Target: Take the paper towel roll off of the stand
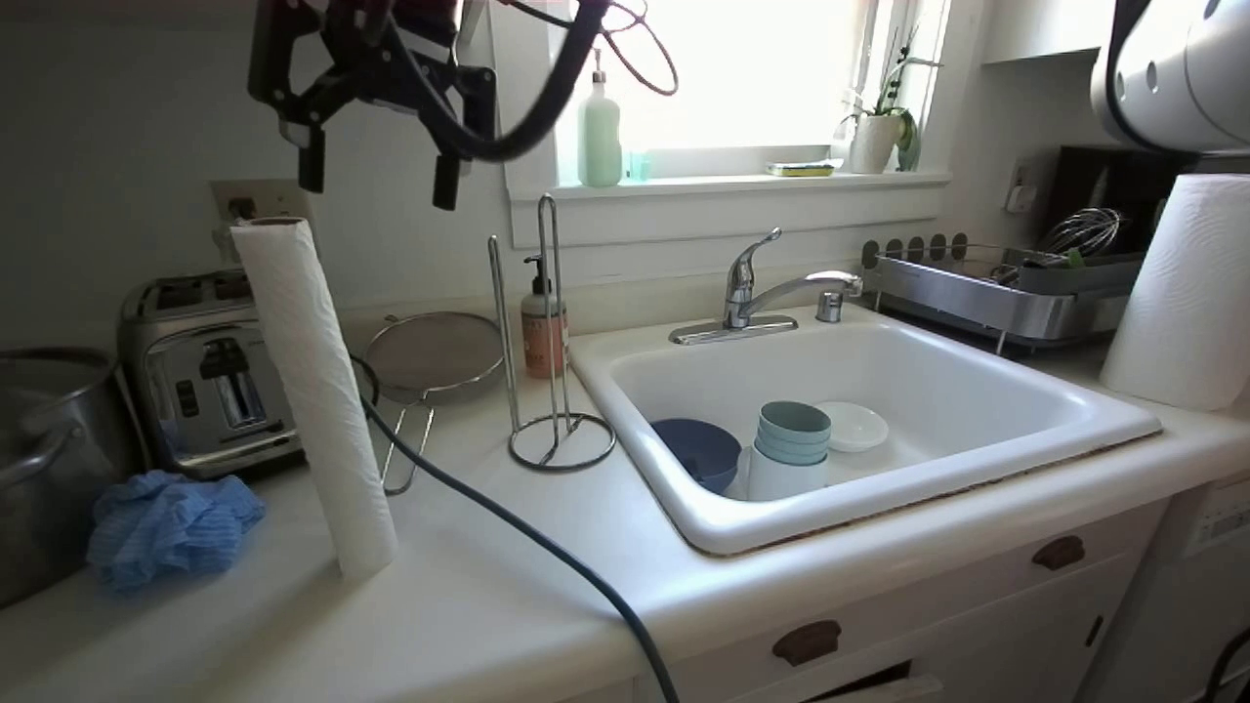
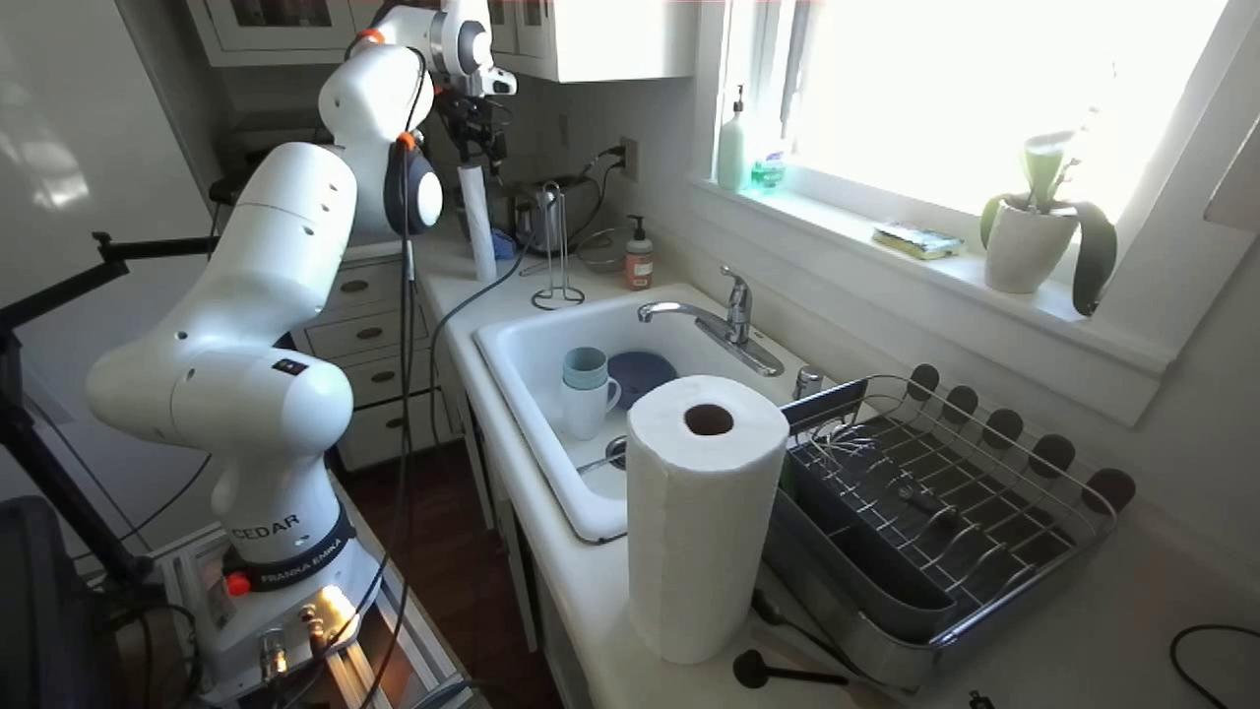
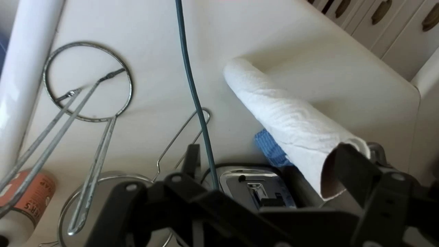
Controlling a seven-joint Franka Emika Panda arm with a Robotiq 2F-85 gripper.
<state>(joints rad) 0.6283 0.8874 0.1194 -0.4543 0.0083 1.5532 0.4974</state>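
Okay, we see jaws spread well apart, gripping nothing. We have paper towel roll (image 1: 319,395) upright on surface (image 1: 479,596), off stand (image 1: 552,351).

Pot (image 1: 59,503) cropped, toaster (image 1: 205,395) partly behind roll (image 1: 319,394)

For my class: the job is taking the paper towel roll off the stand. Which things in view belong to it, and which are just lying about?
Part of the job:
metal stand
slim paper towel roll, already off it
claw, open, holding nothing

Just lying about:
blue cloth
toaster
sieve
fatter paper roll
stacked cups
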